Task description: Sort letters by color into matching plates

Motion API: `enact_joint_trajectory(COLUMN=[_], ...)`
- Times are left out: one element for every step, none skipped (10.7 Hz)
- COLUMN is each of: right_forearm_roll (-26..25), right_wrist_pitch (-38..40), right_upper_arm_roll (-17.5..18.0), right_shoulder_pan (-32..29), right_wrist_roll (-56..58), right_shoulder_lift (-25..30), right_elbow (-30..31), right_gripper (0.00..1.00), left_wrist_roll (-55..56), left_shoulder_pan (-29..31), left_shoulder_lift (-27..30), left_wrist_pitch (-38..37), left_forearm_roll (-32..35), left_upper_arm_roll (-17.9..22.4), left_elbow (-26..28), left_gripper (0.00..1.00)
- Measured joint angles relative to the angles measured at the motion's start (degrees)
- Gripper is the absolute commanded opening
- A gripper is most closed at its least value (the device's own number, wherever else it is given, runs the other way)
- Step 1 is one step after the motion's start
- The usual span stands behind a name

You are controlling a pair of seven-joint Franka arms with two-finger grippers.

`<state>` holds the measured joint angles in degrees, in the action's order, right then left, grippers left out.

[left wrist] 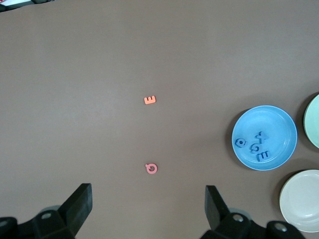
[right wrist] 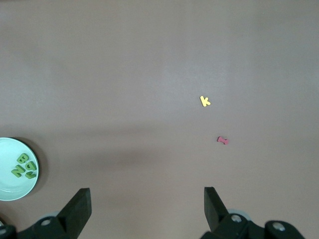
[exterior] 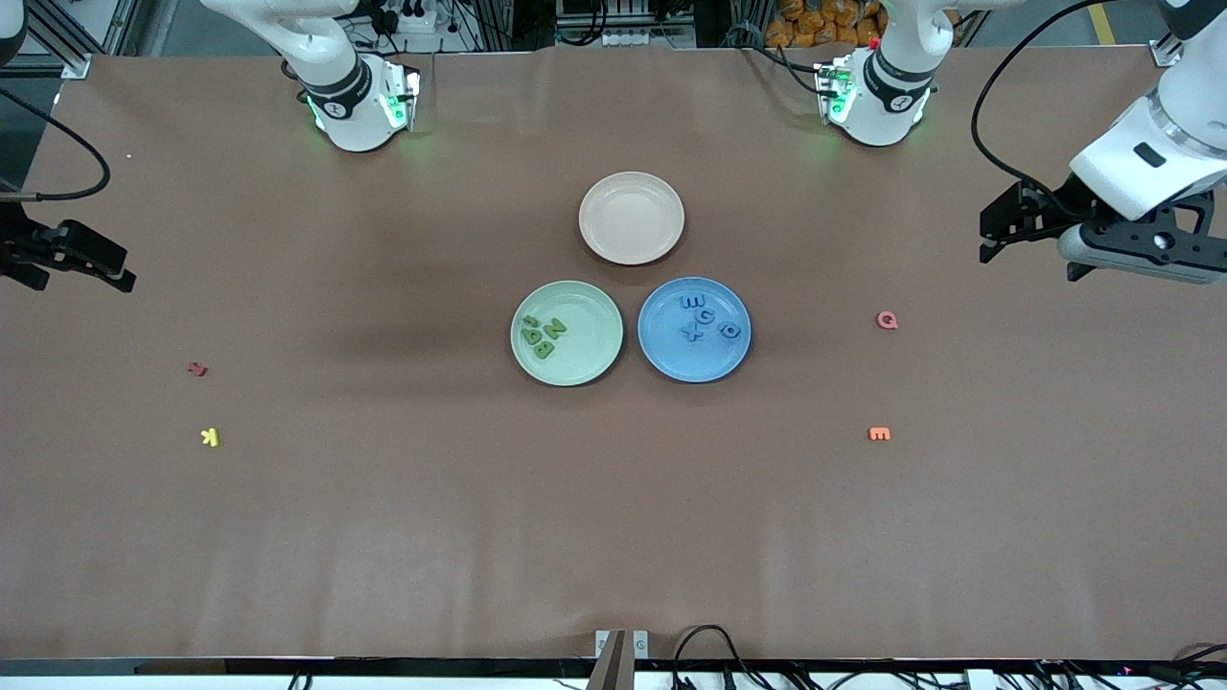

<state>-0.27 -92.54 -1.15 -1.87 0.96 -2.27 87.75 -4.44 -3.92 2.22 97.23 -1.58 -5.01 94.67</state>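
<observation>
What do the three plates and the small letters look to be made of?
Green plate, blue plate and beige plate: probably plastic or a plant-fibre blend, with an even matte surface and no glare. Letters such as the yellow K and orange E: chunky, flat-coloured, possibly foam or plastic; the look leaves it open.

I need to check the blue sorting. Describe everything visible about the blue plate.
The blue plate is round, shallow and matte, medium blue, lying flat on the brown table near its middle. It sits right beside the pale green plate, toward the left arm's end, and nearer the front camera than the beige plate. Four blue letters lie loosely grouped inside. No hand touches it.
</observation>
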Motion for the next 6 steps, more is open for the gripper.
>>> enact_joint_trajectory(right_forearm_roll=[0.0, 0.0, 0.0, 0.0, 0.0, 0.0], right_wrist_pitch=[0.0, 0.0, 0.0, 0.0, 0.0, 0.0], right_upper_arm_roll=[0.0, -0.01, -0.01, -0.02, -0.02, -0.02], right_shoulder_pan=[0.0, 0.0, 0.0, 0.01, 0.01, 0.01], right_wrist_roll=[0.0, 0.0, 0.0, 0.0, 0.0, 0.0], right_shoulder_lift=[0.0, 0.0, 0.0, 0.0, 0.0, 0.0], right_elbow=[0.0, 0.0, 0.0, 0.01, 0.01, 0.01], right_gripper=[1.0, 1.0, 1.0, 1.0, 1.0, 1.0], left_wrist_roll=[0.09, 0.09, 0.09, 0.09, 0.09, 0.09], left_shoulder_pan=[0.13, 0.3, 0.48, 0.59, 0.64, 0.65], left_shoulder_lift=[0.29, 0.47, 0.53, 0.58, 0.66, 0.74], left_wrist_pitch=[-0.94, -1.54, -1.8, -1.85, -1.88, -1.9], left_forearm_roll=[0.0, 0.0, 0.0, 0.0, 0.0, 0.0], left_upper_arm_roll=[0.56, 1.31, 2.0, 2.44, 2.58, 2.58], left_elbow=[-0.01, -0.01, -0.01, -0.01, -0.01, -0.01], left_gripper=[1.0, 1.0, 1.0, 1.0, 1.0, 1.0])
